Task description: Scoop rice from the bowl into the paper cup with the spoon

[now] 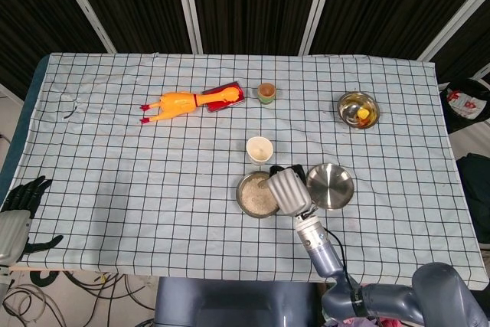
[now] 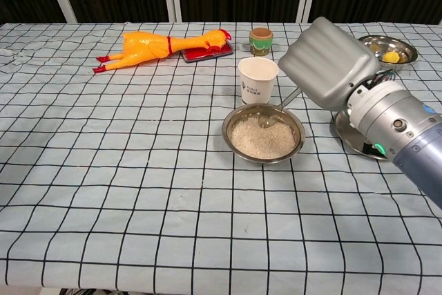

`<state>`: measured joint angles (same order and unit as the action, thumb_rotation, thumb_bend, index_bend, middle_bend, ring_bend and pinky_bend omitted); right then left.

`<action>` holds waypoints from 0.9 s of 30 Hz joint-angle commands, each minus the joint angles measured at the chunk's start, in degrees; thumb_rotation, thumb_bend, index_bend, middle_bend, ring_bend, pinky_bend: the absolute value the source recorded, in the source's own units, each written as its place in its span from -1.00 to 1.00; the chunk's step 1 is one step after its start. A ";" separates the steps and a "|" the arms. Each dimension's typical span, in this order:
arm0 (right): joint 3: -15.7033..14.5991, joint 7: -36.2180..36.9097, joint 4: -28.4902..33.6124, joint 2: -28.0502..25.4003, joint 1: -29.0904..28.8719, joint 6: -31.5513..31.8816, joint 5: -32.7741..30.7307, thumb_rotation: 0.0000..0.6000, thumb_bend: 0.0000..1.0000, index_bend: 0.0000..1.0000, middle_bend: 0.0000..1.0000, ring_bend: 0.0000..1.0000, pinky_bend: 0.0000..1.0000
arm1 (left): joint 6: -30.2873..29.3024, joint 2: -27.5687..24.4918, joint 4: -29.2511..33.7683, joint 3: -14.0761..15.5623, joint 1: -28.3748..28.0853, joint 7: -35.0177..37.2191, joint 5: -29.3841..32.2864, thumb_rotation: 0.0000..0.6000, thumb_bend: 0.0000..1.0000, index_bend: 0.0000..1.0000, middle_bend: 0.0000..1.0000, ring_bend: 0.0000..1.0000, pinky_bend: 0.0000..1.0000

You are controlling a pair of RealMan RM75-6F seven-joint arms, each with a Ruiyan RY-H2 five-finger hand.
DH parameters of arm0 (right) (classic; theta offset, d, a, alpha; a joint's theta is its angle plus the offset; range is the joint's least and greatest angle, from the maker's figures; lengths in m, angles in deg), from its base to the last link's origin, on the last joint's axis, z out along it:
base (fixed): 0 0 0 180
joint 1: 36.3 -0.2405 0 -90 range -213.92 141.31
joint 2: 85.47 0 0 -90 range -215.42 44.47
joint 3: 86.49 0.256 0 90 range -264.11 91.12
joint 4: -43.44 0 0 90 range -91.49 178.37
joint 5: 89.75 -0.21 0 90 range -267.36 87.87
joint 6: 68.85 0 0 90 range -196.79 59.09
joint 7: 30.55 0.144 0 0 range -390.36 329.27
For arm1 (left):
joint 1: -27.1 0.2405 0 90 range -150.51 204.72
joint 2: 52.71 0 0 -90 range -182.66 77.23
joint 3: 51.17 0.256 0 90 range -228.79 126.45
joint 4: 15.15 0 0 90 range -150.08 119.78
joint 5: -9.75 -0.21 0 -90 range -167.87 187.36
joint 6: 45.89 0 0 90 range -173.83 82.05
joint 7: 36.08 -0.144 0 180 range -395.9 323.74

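**Spoon Dips Into the Rice**

Near the middle of the table (image 2: 103,191), a bit toward the front edge, sits a shiny metal bowl (image 2: 263,133) full of white rice (image 2: 261,137). Just behind the bowl stands the white paper cup (image 2: 257,80), upright and almost touching the bowl's rim.

From the right side, the right hand (image 2: 328,62) reaches over the bowl. It holds the spoon (image 2: 274,112) by its handle, though the back of the hand hides the fingers, so how they wrap the handle cannot be seen. The spoon slants down, and its round end is in the rice at the back of the bowl, on the side closest to the cup.

Beside the bowl on the right lies a flat metal plate (image 1: 333,186), partly hidden by the arm in the chest view.

At the back of the table lies a yellow rubber chicken (image 2: 148,45), with its head on a red tray (image 2: 207,51). To the right of it stands a small green pot (image 2: 260,41). Toward the back right corner is another metal bowl (image 2: 389,47) with something yellow inside.

Off the front left corner, the left hand (image 1: 21,199) is held raised beside the table, its dark fingers spread and holding nothing.
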<state>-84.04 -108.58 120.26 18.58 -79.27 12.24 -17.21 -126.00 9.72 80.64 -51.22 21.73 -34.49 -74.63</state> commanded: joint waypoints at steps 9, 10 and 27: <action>-1.24 1.11 -3.10 -0.69 0.20 -0.59 4.69 1.00 0.02 0.28 1.00 1.00 1.00 | 0.17 0.01 0.04 0.05 -0.07 0.13 -0.02 1.00 -0.94 -1.00 -1.00 -1.00 -1.00; -1.30 1.18 -3.36 -0.69 0.21 -0.62 5.11 1.00 0.02 0.28 1.00 1.00 1.00 | 0.18 0.02 0.06 0.06 -0.08 0.11 -0.03 1.00 -0.94 -1.00 -1.00 -1.00 -1.00; -1.75 0.64 -3.98 -0.46 1.70 -4.22 6.26 1.00 0.02 0.28 1.00 1.00 1.00 | 0.43 0.01 0.12 0.12 -0.18 0.29 0.05 1.00 -0.94 -1.00 -1.00 -1.00 -1.00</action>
<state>-85.84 -107.87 116.09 18.08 -77.72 8.21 -10.76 -125.57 9.73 80.76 -51.10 21.55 -34.20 -74.58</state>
